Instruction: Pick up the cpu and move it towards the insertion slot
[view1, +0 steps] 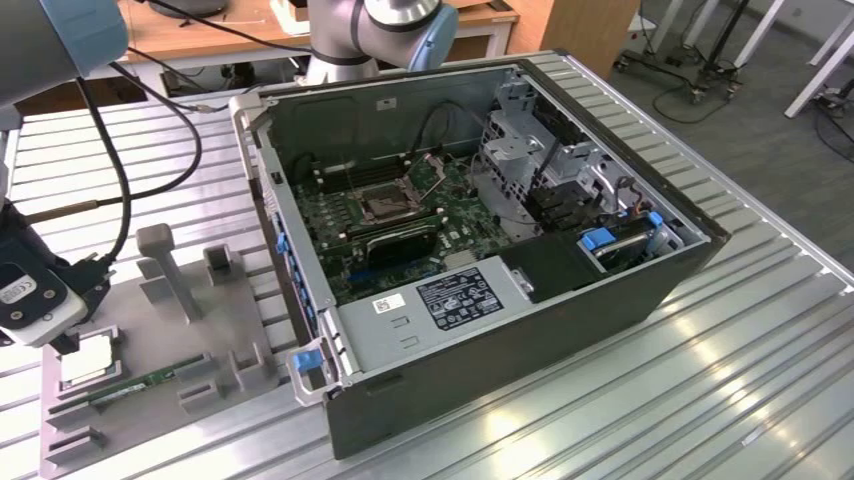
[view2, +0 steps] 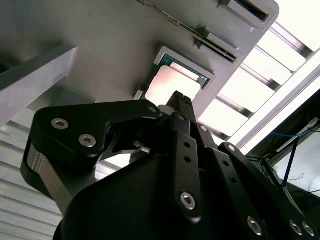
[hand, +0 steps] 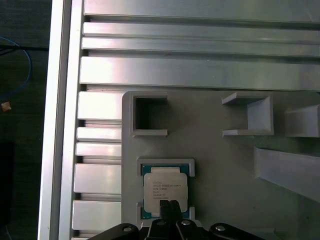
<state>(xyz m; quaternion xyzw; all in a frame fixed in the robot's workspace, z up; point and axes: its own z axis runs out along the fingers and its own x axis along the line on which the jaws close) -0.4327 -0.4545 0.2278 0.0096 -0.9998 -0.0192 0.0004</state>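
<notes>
The cpu (hand: 165, 187) sits in the grey tray (view1: 194, 325) at the exterior view's lower left. The gripper (hand: 170, 209) hangs over its edge, fingers seemingly pressed together, holding nothing.

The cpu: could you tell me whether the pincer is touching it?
Cannot tell. In the first wrist view the pincer overlaps one edge of the cpu, but no contact or gap shows plainly.

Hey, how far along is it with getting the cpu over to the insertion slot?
Early. Nothing looks done yet: the cpu lies in a pocket of its grey holder. In hand: the pincer is poised over it. Left: lifting it and carrying it to the insertion slot inside the open case.
</notes>
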